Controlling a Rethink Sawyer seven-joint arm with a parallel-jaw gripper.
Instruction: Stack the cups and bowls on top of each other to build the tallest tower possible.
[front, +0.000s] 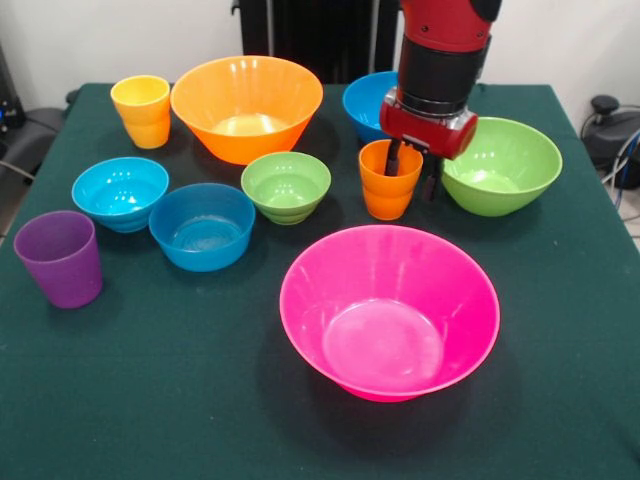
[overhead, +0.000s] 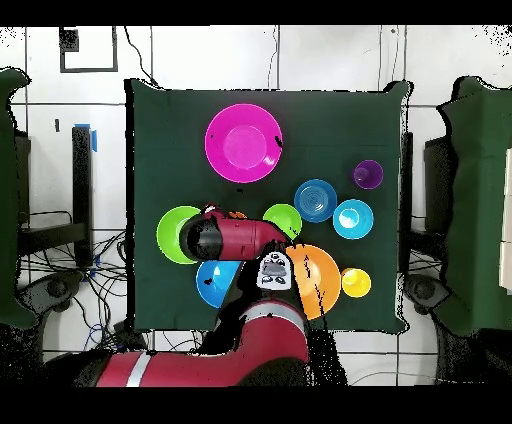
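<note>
The gripper (front: 417, 165) hangs straight down over the orange cup (front: 388, 182), and that is the relation the coming move turns on: the cup stands upright and mouth up directly beneath the red wrist, so its long axis runs in line with the tool. One dark finger (front: 396, 157) reaches down inside the cup's mouth at the far rim, and a second shows outside the cup wall on the side toward the medium green bowl (front: 502, 165). The jaws thus straddle the cup's rim, spread fully open, far wider than the wall is thick; they do not yet pinch it.

The cup sits on the green worktop (front: 150, 400) between the small green bowl (front: 286, 186) and the medium green bowl, near both but touching neither. The large pink bowl (front: 389, 312), the likely base for the tower, lies empty toward the camera from the cup in the front view, with bare cloth between them. Nothing is stacked yet: the large orange bowl (front: 247, 105), the yellow cup (front: 142, 110), the purple cup (front: 59, 257), the cyan bowl (front: 120, 192) and the blue bowl (front: 202, 225) all stand singly, and another blue bowl (front: 366, 103) is half hidden behind the arm.

In the overhead view the arm covers the cup almost wholly, showing only an orange sliver (overhead: 236, 214) beside the wrist.

My judgement: the next move is to pinch the rim, lift straight up, and carry the cup toward the pink bowl.
</note>
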